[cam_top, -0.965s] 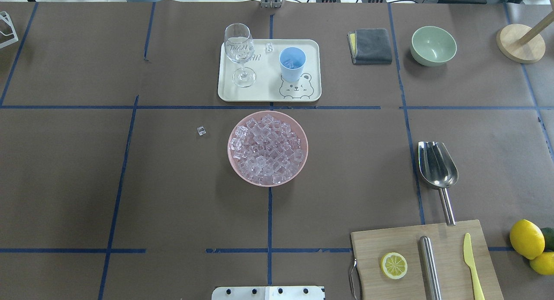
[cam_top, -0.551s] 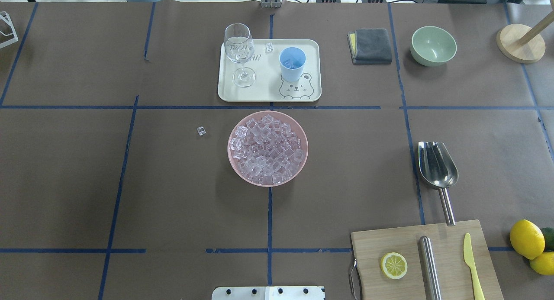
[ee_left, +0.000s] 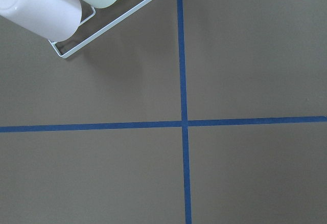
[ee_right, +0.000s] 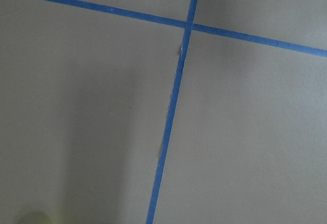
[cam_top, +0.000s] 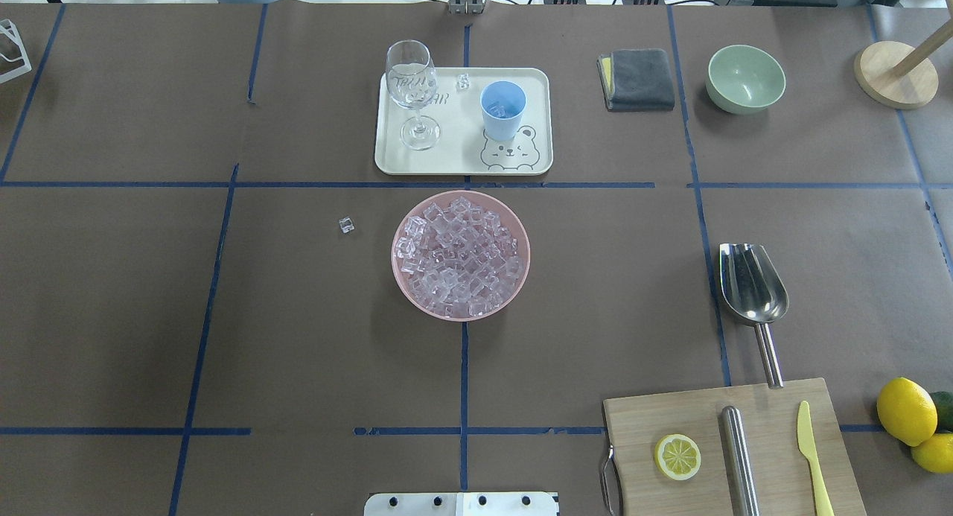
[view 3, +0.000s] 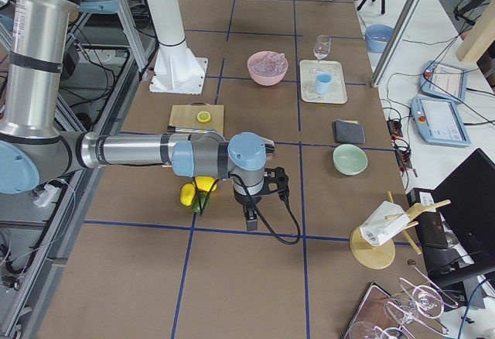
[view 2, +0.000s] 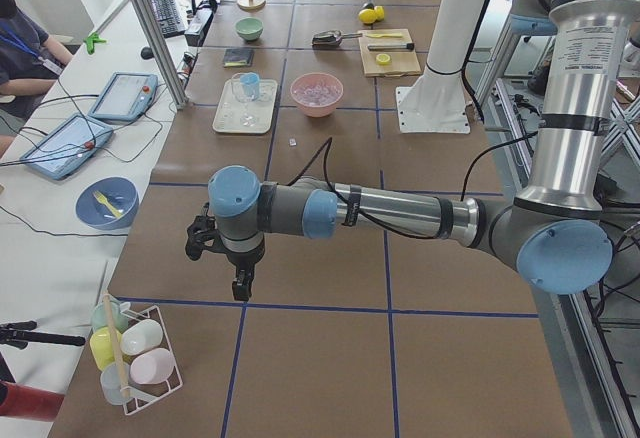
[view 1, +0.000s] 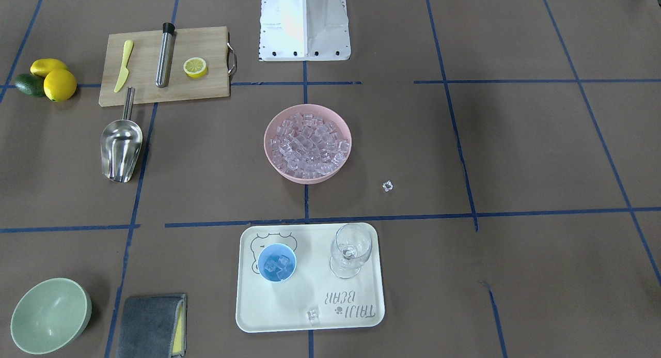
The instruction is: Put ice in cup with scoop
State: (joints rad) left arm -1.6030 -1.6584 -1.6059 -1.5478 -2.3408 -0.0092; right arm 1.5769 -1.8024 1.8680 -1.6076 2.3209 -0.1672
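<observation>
Left gripper (view 2: 240,291) shows only in the left side view, fingers pointing down over bare brown paper near a wire rack (view 2: 140,358) of pastel cups. From that view I cannot tell whether its fingers are spread or pressed together. The right gripper (view 3: 250,224) is likewise seen only from the right side, hanging near the lemons (view 3: 193,190), and its state cannot be told either. Both are well apart from the task's things.

In the overhead view the ice (cam_top: 458,259) is a heap of small clear, glassy cubes filling a pink bowl (cam_top: 526,257) at the table's middle. At 12 o'clock from the bowl a cream tray (cam_top: 454,158) carries the cup (cam_top: 503,129), which is small, round, light blue and without a handle. It stands upright above a printed bear, and the front-facing view shows a few cubes lying inside it. A wine glass (cam_top: 412,91) stands at 9 o'clock from the cup, and one loose cube (cam_top: 462,82) lies on the tray at about 11 o'clock from it. Another stray cube (cam_top: 346,225) sits on the paper at 9 o'clock from the bowl.

The scoop (cam_top: 752,281) lies at 3 o'clock from the bowl, well apart from it. It is shiny steel with a deep rounded trough opening toward 12 o'clock. Its thin straight handle runs toward 6 o'clock and ends on the edge of a wooden cutting board (cam_top: 670,415).
</observation>
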